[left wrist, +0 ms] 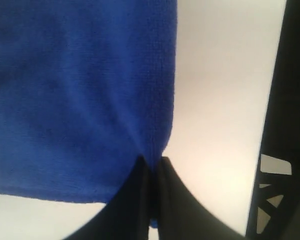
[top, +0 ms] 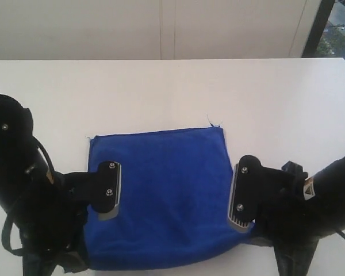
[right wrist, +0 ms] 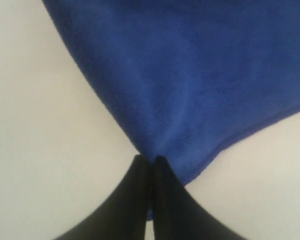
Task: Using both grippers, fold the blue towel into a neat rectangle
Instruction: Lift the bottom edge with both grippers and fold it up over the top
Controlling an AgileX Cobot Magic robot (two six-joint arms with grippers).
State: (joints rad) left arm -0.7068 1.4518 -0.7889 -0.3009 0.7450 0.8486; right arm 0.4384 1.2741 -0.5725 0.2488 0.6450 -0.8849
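The blue towel (top: 164, 195) lies on the white table (top: 172, 92), its far edge flat with a loose thread at the far right corner, its near part lifted. My left gripper (top: 106, 192) is shut on the towel's left edge, and blue cloth (left wrist: 80, 90) is pinched between the black fingers (left wrist: 135, 200). On the other side, my right gripper (top: 240, 198) is shut on the towel's right edge. There the cloth (right wrist: 190, 75) runs into the closed fingers (right wrist: 132, 200). Both grippers (left wrist: 152, 162) (right wrist: 149, 161) hold the cloth near its near corners.
A pale wall or cabinet front (top: 161, 29) stands beyond the table's far edge. A dark window strip (top: 328, 26) shows at the far right. Both black arms (top: 17, 190) (top: 316, 207) fill the near corners of the exterior view.
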